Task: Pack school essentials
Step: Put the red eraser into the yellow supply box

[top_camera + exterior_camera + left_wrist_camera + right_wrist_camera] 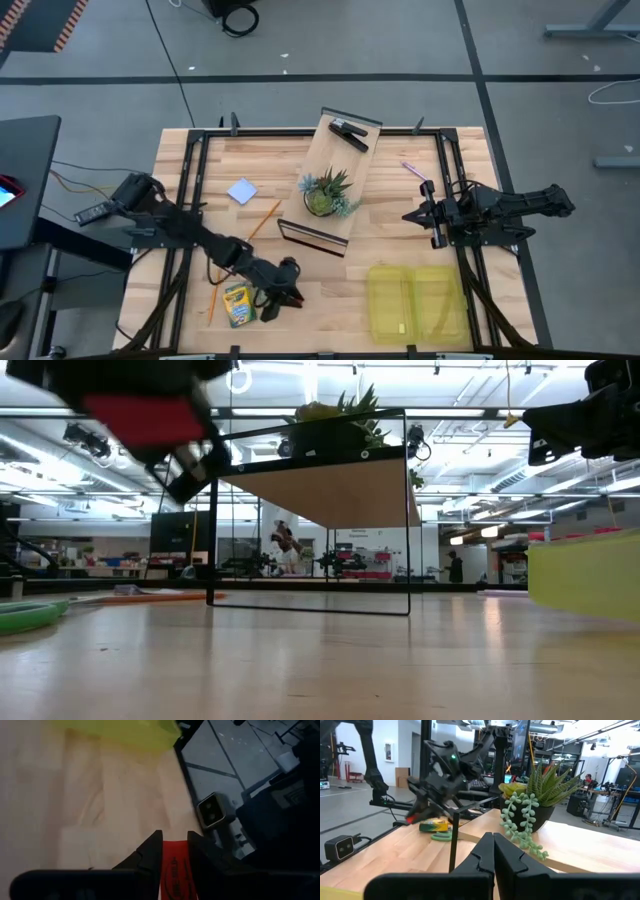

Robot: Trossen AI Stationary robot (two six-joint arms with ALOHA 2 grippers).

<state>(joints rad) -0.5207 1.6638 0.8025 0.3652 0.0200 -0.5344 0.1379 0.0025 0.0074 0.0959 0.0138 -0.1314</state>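
My left gripper hovers over the table's near-left part, shut on a flat red thing with lettering, which also shows in the low view. Just left of it lies the yellow-green crayon box. Green scissor handles lie on the wood by the box. One orange pencil lies near the pale blue-white pad, another beside the crayon box. My right gripper waits shut at the table's right, touching nothing. My left gripper pinches the flat red thing between its two fingers, on the end of it that reaches up to the fingertips. The thing is lifted clear of the table in the low view. Which side the fingers come from I cannot tell.
An open yellow-green case lies at the near right. A wire-framed wooden shelf stands mid-table, carrying a spiky potted plant and a black clip-like object. A pink pen lies right of it.
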